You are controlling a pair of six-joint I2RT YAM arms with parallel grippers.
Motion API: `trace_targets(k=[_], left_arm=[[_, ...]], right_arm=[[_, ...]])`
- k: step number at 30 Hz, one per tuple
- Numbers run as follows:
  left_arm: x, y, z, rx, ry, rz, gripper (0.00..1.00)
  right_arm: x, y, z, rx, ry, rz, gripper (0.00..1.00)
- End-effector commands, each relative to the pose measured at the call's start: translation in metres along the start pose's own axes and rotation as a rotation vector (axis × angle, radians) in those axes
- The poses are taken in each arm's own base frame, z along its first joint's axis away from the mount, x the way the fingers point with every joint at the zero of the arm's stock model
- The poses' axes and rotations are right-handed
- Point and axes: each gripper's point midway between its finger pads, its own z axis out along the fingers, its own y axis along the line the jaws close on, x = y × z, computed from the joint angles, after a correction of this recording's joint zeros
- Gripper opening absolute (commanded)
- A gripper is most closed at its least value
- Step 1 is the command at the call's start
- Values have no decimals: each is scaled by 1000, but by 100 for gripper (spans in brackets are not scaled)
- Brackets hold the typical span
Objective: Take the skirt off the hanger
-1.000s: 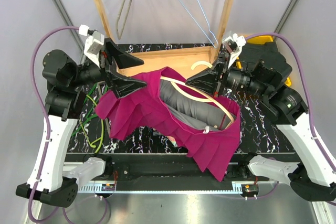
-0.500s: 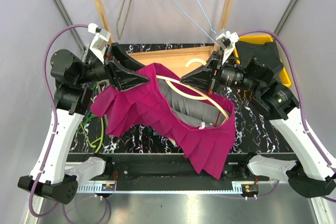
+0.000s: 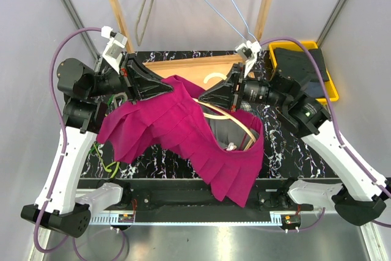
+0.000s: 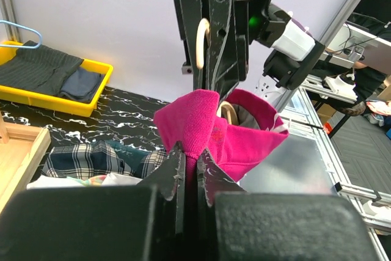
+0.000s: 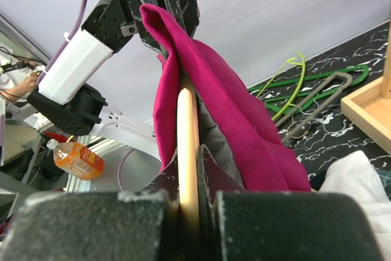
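One magenta skirt hangs between two arms above the marbled table, hem drooping toward the near edge, as the left gripper pinches its waistband and the right gripper clamps the single cream hanger inside it, tips close together.

Left hand pinching skirt edge (right hand opposite, gripping hanger).
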Motion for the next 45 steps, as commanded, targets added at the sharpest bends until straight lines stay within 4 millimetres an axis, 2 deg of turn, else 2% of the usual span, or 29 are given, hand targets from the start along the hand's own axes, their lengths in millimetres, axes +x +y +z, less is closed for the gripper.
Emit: trace_targets(k=[1, 4, 7, 8, 10, 12, 13, 15, 16, 17, 18, 19, 21, 22, 24, 25, 27, 28, 30, 31, 32, 34, 35, 37, 38, 40, 42, 43, 45], left_arm=[[-11, -15, 0, 30, -21, 71, 0], [-12, -16, 0, 31, -22, 71, 0], [-13, -17, 1, 31, -26, 71, 1], [-13, -17, 1, 31, -29, 72, 1], [-13, -17, 1, 32, -27, 72, 2], [-11, -18, 1, 33, -24, 72, 2], [-10, -19, 0, 34, -21, 71, 2], [-8, -21, 0, 39, -15, 75, 2], [-7, -21, -1, 39, -12, 71, 3], [-6, -21, -1, 39, -10, 69, 4], [-5, -21, -1, 37, -9, 76, 4], [-4, -21, -1, 38, -6, 73, 4], [-3, -22, -2, 40, -1, 93, 4], [-1, -21, -3, 33, 5, 86, 4], [1, -23, -4, 41, 16, 99, 5], [2, -22, -4, 40, 18, 95, 5], [3, -20, -4, 33, 16, 94, 6], [3, -19, -3, 31, 15, 93, 7], [1, -19, -3, 31, 13, 101, 7], [1, -21, -4, 33, 14, 111, 7], [0, -23, -5, 30, 22, 109, 7], [5, -22, -6, 17, 40, 124, 8], [5, -23, -7, 14, 41, 158, 9], [9, -22, -9, 4, 47, 148, 16], [9, -23, -9, 1, 46, 151, 18], [11, -22, -10, -8, 44, 149, 24], [12, -20, -10, -14, 44, 147, 32], [13, -19, -11, -17, 45, 142, 33], [13, -17, -10, -26, 43, 140, 32]], right_arm=[[-16, 16, 11, -58, -71, -32, 0], [-18, 19, 16, -69, -70, -38, 0], [-22, 23, 27, -95, -70, -41, 0], [-20, 18, 35, -94, -60, -38, 0], [-34, 27, 42, -122, -81, -63, 0], [-36, 21, 57, -124, -74, -77, 0], [-48, 28, 59, -137, -96, -100, 0], [-49, 23, 74, -145, -87, -106, 0], [-61, 32, 75, -164, -106, -125, 0], [-58, 29, 85, -167, -94, -132, 0], [-59, 29, 88, -164, -88, -134, 0], [-72, 38, 86, -176, -110, -160, 0], [-71, 33, 89, -149, -91, -185, 0], [-79, 37, 85, -139, -104, -215, 0], [-82, 28, 78, -66, -91, -277, 0], [-94, 33, 71, -55, -111, -311, 0], [-96, 24, 67, 4, -90, -360, 0], [-112, 34, 59, 8, -124, -394, 0], [-115, 24, 56, 72, -105, -426, 0], [-130, 31, 44, 93, -138, -479, 0], [-136, 28, 38, 129, -142, -534, 0], [-151, 16, 15, 269, -159, -591, 0], [-163, 9, -5, 377, -181, -641, 0], [-178, 10, -32, 468, -218, -699, 0], [-185, 2, -46, 550, -226, -729, 0], [-193, 9, -69, 594, -256, -750, 0], [-192, 13, -77, 599, -264, -741, 0], [-195, 22, -87, 588, -290, -734, 0], [-191, 22, -90, 588, -288, -724, 0]])
